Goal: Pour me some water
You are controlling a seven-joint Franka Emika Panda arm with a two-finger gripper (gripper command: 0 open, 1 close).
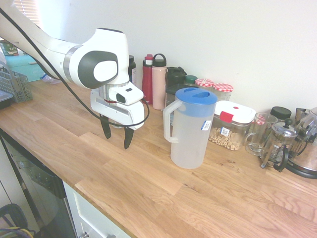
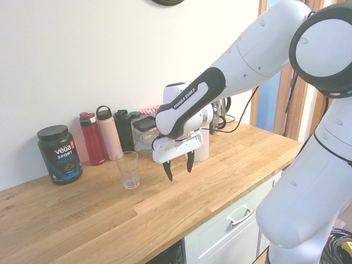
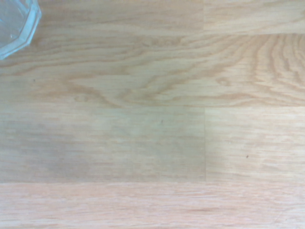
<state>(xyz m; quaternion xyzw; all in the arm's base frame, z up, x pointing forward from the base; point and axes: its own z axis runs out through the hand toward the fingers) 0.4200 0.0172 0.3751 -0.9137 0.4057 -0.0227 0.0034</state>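
While your gripper [image 1: 118, 135] hangs empty above the wooden tabletop [image 1: 163, 193], fingers spread wide and pointing down, the jug [image 1: 190, 128] stands upright just beside it, untouched; a drinking glass [image 2: 128, 170] waits on the gripper's other side.

Wooden counter [image 1: 148, 193], jug [image 1: 189, 129], glass [image 2: 128, 170], bottles [image 1: 159, 82], jars [image 1: 223, 91]

Wooden table [image 1: 148, 198] in my view, grain clear on wrist feed. Along wall I see red bottle [image 1: 147, 79] touching pink bottle [image 1: 159, 82], dark bottle [image 2: 124, 130] next along. Black Vega tub [image 2: 59, 153] stands apart near far end. Empty drinking glass [image 2: 128, 170] upright in front of bottles. Two red-checked jars [image 1: 214, 90], clear container of round snacks [image 1: 232, 126], French press [image 1: 280, 145].
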